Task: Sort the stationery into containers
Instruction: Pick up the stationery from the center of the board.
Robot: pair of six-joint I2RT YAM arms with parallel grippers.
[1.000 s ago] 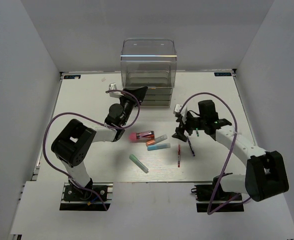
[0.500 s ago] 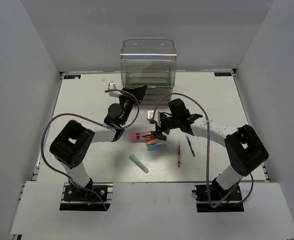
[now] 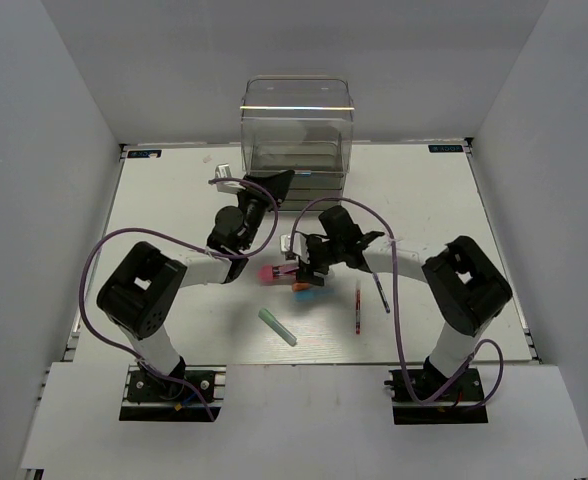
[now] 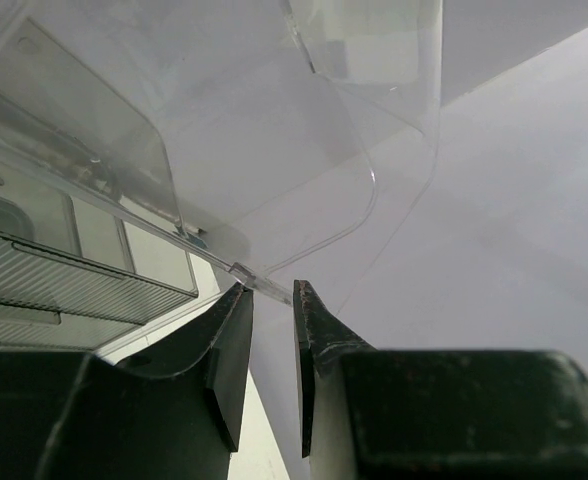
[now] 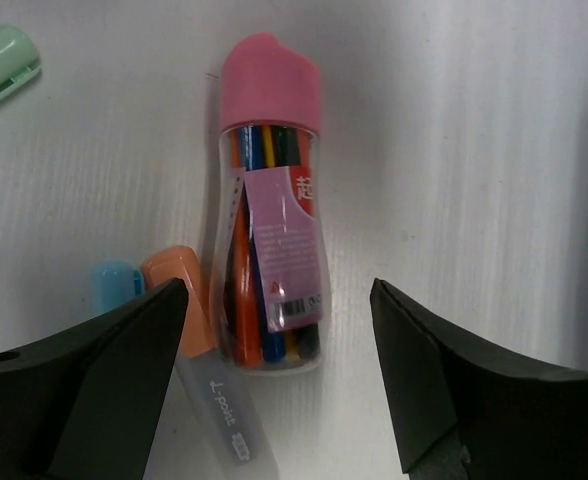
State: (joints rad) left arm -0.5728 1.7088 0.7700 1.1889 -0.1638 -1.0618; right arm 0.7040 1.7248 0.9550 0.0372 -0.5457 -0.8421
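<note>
Nothing looks sorted yet; the green marker (image 3: 277, 327) and red pen (image 3: 358, 308) lie mid-worktop (image 3: 424, 200). The right hand (image 5: 279, 290), fingers wide apart, straddles the pink-capped tube (image 5: 274, 200). The left hand (image 4: 271, 295) pinches the clear edge of the organiser (image 3: 296, 130) at twelve o'clock.

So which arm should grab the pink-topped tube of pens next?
The right one. The right gripper hangs open just above the pink-topped tube, a finger on each side. The left gripper is busy pinching the clear box by its edge, away from it.
</note>
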